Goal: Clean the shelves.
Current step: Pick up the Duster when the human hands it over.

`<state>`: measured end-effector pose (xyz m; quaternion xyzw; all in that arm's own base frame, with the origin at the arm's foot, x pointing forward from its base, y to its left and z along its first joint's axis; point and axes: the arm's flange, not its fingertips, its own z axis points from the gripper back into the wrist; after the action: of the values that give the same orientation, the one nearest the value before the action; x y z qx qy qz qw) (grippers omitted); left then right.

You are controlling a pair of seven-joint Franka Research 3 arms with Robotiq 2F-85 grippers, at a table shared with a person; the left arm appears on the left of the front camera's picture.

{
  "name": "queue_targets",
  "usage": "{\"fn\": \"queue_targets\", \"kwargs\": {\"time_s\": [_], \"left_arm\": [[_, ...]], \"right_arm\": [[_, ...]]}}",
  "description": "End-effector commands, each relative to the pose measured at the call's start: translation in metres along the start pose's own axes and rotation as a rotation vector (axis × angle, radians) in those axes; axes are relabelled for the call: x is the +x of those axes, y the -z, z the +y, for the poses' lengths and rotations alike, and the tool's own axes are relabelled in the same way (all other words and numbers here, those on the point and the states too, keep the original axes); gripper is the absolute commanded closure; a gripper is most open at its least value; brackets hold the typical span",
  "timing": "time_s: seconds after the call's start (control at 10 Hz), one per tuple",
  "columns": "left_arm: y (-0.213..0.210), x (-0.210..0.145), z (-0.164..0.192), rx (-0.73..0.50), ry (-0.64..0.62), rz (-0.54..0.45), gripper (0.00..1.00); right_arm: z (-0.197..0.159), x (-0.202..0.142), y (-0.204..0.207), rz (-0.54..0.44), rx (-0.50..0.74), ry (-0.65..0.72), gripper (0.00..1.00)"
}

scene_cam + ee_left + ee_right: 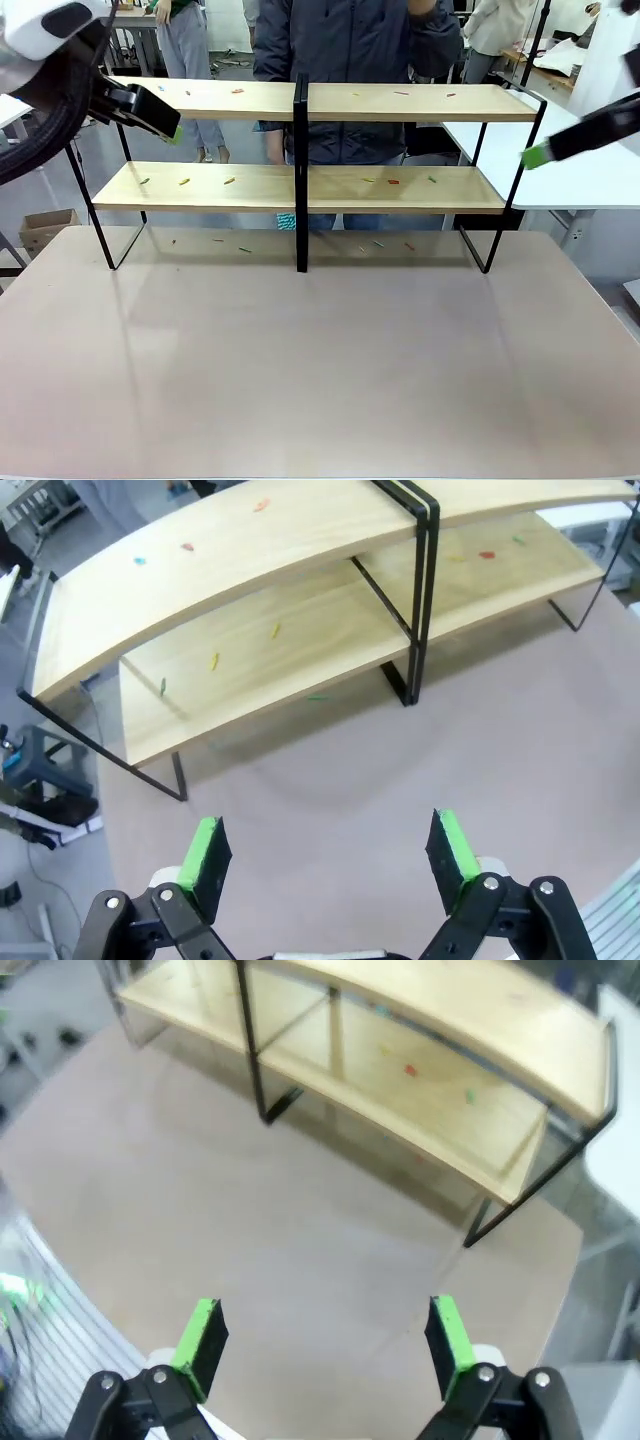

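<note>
The left claw (330, 852) has its green pads (208, 852) spread wide, with nothing between them and touching nothing. Bare beige tabletop (420, 780) lies past its fingertips. Beyond that, well apart, stand the shelves (300, 540), running across ahead of it. The right claw (320, 1332) is spread just as wide and is empty too, with the same rack ahead of it across the tabletop. Small coloured scraps (487, 554) lie on both boards, far from either claw.
</note>
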<state>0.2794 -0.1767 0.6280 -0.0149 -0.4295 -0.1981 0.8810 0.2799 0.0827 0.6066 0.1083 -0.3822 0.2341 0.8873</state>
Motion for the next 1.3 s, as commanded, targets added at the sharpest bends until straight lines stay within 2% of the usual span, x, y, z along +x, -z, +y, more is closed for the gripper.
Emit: {"fn": "queue_targets", "kwargs": {"time_s": [0.0, 0.2, 0.4, 1.2], "left_arm": [[-0.001, 0.003, -0.003, -0.019, -0.054, -0.058, 0.0], [-0.006, 0.004, -0.006, -0.036, -0.07, -0.159, 0.0], [-0.01, 0.002, -0.005, -0.027, -0.069, -0.192, 0.0], [-0.007, 0.004, -0.007, -0.019, -0.056, -0.163, 0.0]], "right_arm": [[-0.005, 0.038, 0.056, -0.013, -0.06, 0.25, 0.0], [-0.005, 0.038, 0.058, -0.006, -0.056, 0.242, 0.0], [-0.006, 0.038, 0.058, -0.004, -0.056, 0.246, 0.0], [-0.005, 0.037, 0.057, -0.007, -0.055, 0.244, 0.0]]}}
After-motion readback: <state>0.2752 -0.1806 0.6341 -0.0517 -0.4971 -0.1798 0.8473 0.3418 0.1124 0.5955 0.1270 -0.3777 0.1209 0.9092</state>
